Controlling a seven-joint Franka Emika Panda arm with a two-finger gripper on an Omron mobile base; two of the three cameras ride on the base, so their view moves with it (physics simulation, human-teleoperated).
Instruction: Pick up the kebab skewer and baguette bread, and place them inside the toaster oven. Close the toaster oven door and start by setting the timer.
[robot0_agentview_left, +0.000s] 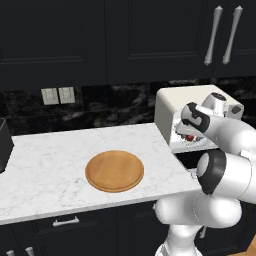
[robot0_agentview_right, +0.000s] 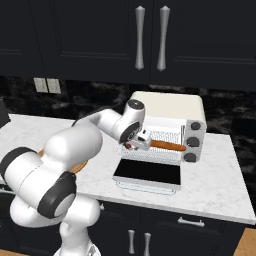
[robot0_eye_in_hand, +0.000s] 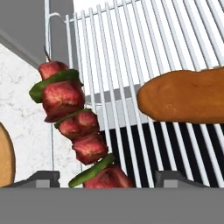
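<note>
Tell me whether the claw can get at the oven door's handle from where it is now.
Probably yes: the toaster oven door lies folded down flat below the claw, nothing on it. The kebab skewer sits between the fingertips.

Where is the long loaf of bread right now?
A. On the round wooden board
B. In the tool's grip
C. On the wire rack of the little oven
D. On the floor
C: the bread lies on the wire rack of the open oven, beside the skewer; the wooden board has nothing on it.
</note>
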